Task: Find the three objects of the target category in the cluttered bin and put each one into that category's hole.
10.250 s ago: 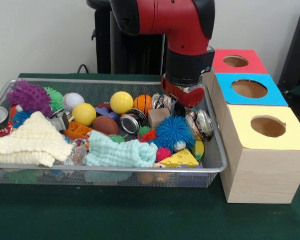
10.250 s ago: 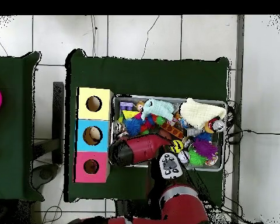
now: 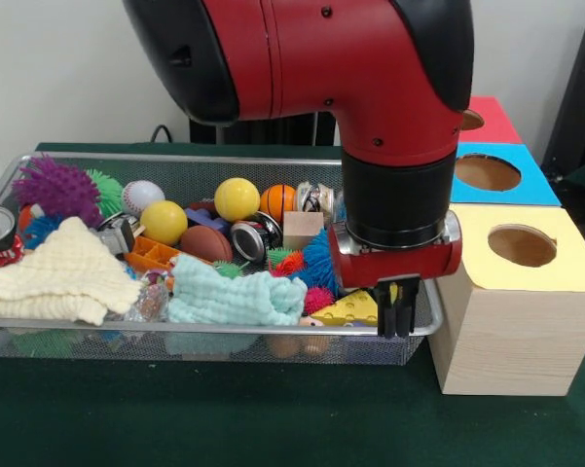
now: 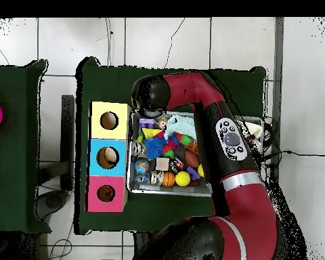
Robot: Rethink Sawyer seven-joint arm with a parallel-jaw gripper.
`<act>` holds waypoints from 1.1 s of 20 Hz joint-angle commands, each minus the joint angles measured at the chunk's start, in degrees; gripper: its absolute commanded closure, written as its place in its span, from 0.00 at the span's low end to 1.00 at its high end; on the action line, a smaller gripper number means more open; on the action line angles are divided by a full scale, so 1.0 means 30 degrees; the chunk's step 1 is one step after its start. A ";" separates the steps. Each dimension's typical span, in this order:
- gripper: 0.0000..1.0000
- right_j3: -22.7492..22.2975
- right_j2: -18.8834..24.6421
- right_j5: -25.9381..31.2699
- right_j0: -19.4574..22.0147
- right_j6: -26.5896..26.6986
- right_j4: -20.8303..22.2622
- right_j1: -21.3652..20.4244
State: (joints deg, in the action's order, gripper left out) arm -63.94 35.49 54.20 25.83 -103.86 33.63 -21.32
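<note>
A dark green table carries the wire-mesh cluttered bin just beside three pale wooden boxes.

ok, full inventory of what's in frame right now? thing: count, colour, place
silver wire mesh bin: 1, on the green table.
pale wooden boxes with round holes: 3, lids yellow, blue, red, in a row beside the bin.
yellow balls: 2, bin's far middle.
orange basketball: 1, beside the yellow ball.
white baseball: 1, far left in the front view.
brown football: 1, bin's middle.
purple spiky ball: 1, far left corner.
cream knitted cloth: 1, near left.
mint knitted cloth: 1, near middle.
yellow cheese wedge: 1, near rim.
wooden cube: 1, middle.
red and black arm: 1, over the bin's box end.
hand: 1, black, at the near rim.
</note>
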 commanded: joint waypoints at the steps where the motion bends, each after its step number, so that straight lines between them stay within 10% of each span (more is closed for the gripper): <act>1: 1.00 0.1604 0.0615 0.0490 0.0272 0.5184 0.0374 0.2137; 14: 1.00 0.4303 0.0459 0.2539 -0.0278 0.6097 0.0410 0.3612; 22: 1.00 0.4558 0.0563 0.4271 -0.1731 0.4927 -0.0154 0.2015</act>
State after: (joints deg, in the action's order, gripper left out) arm -52.74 35.52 59.00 22.79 -103.86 33.55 -13.11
